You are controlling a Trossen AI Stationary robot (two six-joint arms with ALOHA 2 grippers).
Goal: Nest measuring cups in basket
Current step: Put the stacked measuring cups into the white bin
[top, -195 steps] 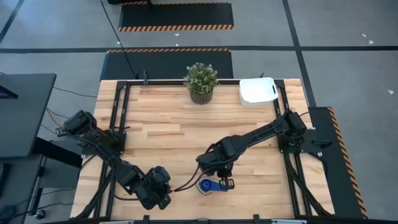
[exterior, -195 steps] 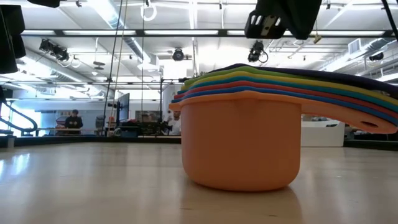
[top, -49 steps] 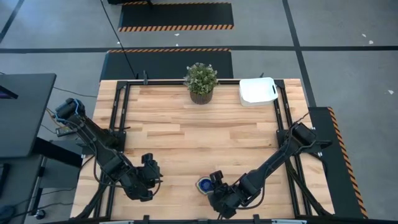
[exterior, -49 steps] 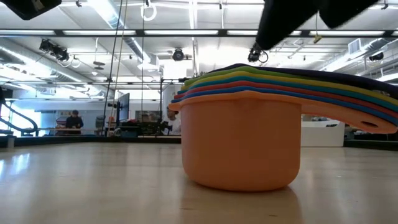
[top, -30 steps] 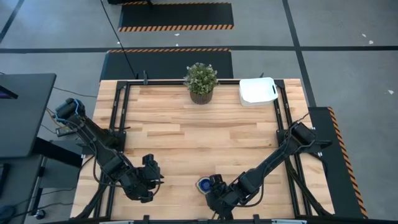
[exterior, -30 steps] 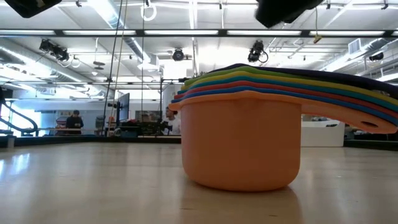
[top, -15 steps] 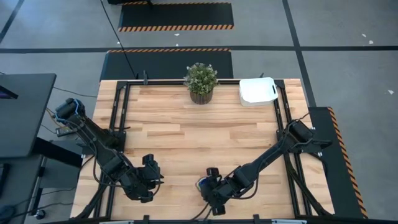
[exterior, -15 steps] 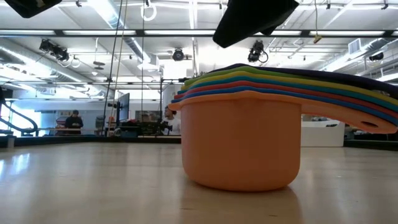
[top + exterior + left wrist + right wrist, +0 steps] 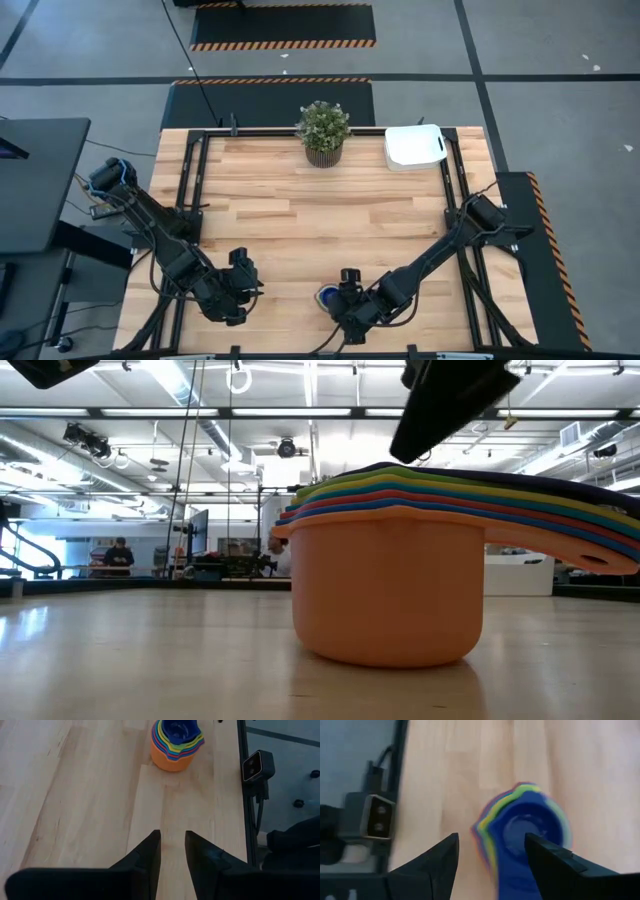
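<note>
The measuring cups (image 9: 328,296) sit in one stack, one inside the other, on the wooden desk (image 9: 300,215) near its front edge. The orange cup is at the bottom and holds all the rest. A dark blue cup is on top. From the low view the stack (image 9: 400,575) stands flat on the wood, and the handles stick out to one side in colored layers.

The basket (image 9: 414,146) is white and sits at the far right corner of the desk, well apart from the cups. A small potted plant (image 9: 323,130) stands near it at the back edge.

The right pincer (image 9: 350,300) hangs just over the stack. In its own wrist view the two dark fingers (image 9: 437,862) are spread wide, with the stack (image 9: 525,837) showing between them. That picture is blurry, so it is hard to say if a finger touches a cup.

The left pincer (image 9: 238,288) waits near the front left of the desk, apart from the cups. Its fingers (image 9: 150,852) are a little apart, with only a narrow gap, and hold nothing. The stack (image 9: 176,745) shows farther off in its view.
</note>
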